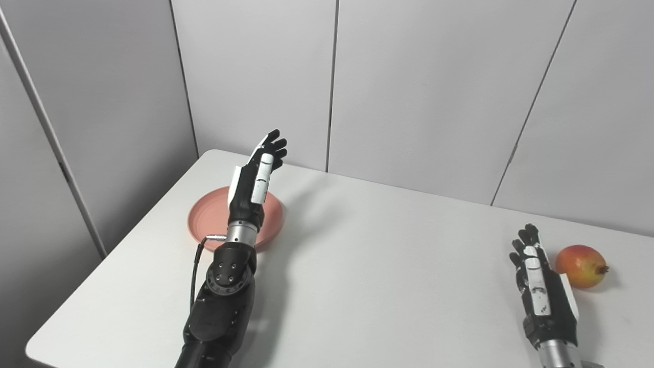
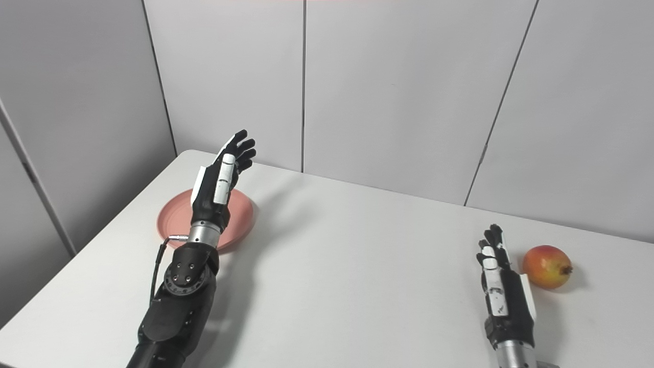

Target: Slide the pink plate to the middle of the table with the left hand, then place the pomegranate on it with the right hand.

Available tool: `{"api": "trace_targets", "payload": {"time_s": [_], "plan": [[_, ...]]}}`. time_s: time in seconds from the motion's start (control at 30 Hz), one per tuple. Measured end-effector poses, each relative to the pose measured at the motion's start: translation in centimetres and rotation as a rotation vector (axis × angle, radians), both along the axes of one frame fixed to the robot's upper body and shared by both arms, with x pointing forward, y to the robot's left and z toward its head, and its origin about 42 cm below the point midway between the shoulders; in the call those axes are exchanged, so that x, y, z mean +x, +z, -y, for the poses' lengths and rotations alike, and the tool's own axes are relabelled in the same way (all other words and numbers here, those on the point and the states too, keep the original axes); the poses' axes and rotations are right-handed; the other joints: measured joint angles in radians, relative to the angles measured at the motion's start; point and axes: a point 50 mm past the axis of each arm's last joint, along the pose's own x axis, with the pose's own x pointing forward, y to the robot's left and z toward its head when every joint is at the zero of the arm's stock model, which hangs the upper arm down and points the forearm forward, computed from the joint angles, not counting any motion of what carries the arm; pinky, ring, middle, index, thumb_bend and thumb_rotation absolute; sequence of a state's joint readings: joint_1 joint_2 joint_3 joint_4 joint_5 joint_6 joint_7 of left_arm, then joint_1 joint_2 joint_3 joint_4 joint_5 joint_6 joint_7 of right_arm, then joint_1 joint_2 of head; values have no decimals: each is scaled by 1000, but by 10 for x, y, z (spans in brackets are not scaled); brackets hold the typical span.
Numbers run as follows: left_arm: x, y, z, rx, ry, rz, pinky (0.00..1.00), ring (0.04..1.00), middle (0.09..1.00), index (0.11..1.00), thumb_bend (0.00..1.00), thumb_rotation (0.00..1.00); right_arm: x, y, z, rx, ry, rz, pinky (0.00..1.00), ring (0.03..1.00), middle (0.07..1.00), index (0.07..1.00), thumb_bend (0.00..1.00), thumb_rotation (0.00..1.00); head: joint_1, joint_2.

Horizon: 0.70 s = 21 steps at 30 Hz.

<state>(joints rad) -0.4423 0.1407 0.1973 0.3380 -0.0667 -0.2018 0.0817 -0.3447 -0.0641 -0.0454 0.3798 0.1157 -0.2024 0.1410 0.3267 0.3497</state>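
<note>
The pink plate (image 1: pixel 208 219) lies on the left side of the white table (image 1: pixel 383 266), partly hidden behind my left forearm. My left hand (image 1: pixel 258 176) is raised above the plate, open, fingers stretched toward the back wall and holding nothing. The pomegranate (image 1: pixel 581 266), red and yellow, rests near the table's right edge. My right hand (image 1: pixel 540 286) sits low just to the left of the fruit, open, with a small gap between them.
Grey wall panels (image 1: pixel 409 76) stand right behind the table's far edge. The table's left edge (image 1: pixel 122 240) runs close to the plate. A broad bare stretch of tabletop lies between the two hands.
</note>
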Motion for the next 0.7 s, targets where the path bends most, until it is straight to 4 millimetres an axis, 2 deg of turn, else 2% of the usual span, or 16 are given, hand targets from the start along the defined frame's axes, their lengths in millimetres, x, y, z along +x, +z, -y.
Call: {"api": "trace_targets", "payload": {"time_s": [0.13,0.3,0.47,0.7], "plan": [[1,4,-14,-10,19,-4,940,896,894,873,678,1000,0,0,0,0,1,0,1000,1000,1000,1000,379,896,5,2],[1,10,-37,18,56,-7,903,888,890,877,664,1000,0,0,0,1,0,1,1000,999,1000,1000,388,906,6,3],[0,10,-56,36,82,-26,886,870,871,860,691,1000,0,0,0,5,-1,1,1000,993,1000,1000,410,882,5,5],[-2,10,-76,31,118,-38,843,861,859,843,694,1000,0,0,0,3,2,0,1000,1000,1000,1000,378,913,21,-5]]}}
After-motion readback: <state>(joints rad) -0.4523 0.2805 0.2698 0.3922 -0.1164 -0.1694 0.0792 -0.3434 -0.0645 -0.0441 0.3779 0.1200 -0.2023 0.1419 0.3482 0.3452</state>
